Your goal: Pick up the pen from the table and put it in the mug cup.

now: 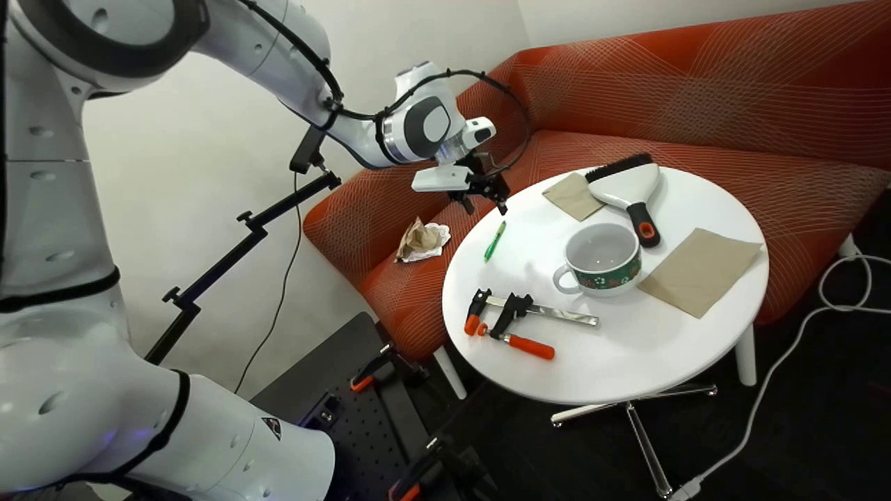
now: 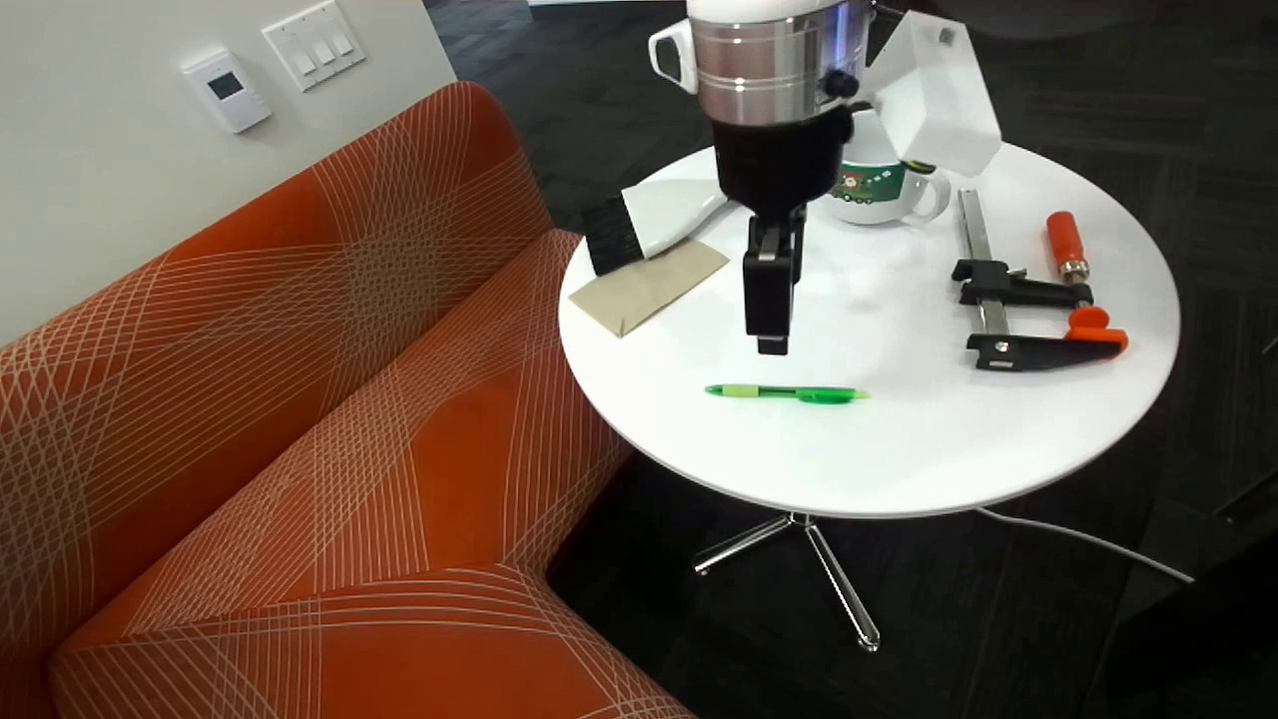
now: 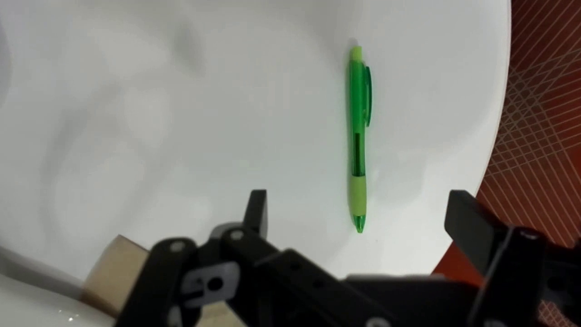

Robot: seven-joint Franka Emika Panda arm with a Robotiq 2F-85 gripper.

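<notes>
Arm (image 1: 376, 136): extends from the left in an exterior view, ending by the edge of the bench (image 1: 661, 355).
Paper (image 1: 422, 240): crumpled on the sofa (image 1: 696, 104) seat, no part of the job.
Jaws: spread wide, gripping nothing. They hang above bench level, apart from the pen (image 3: 358, 136), by its nib end. In the wrist view one tip stands on each side of the pen's line, so their span runs across the barrel. Step in hand, as I judge it: lining up for the pick.
Pen: lies flat on the bench near the sofa-side edge. Next, I think, the jaws need to shift from nib toward clip for a hold nearer mid-barrel, come straight down until the tips flank it, and close. It is slim, so they likely must go almost to the bench; closing too high would probably miss it.
Clamp (image 1: 516, 306): on the bench, well apart from the pen, so unlikely to hinder the pick.
Small napkin (image 1: 571, 197): brown, partly covered by the brush (image 1: 630, 189).
Mug (image 1: 604, 259): upright, mouth up; it does not hold the pen yet. After the pick, the pen should ride above its rim, then be tipped or let go over the mouth.
Brush: handle end just beside the mug; whether they touch I cannot tell.
Big napkin (image 1: 702, 271): flat on the bench, at the far right.
</notes>
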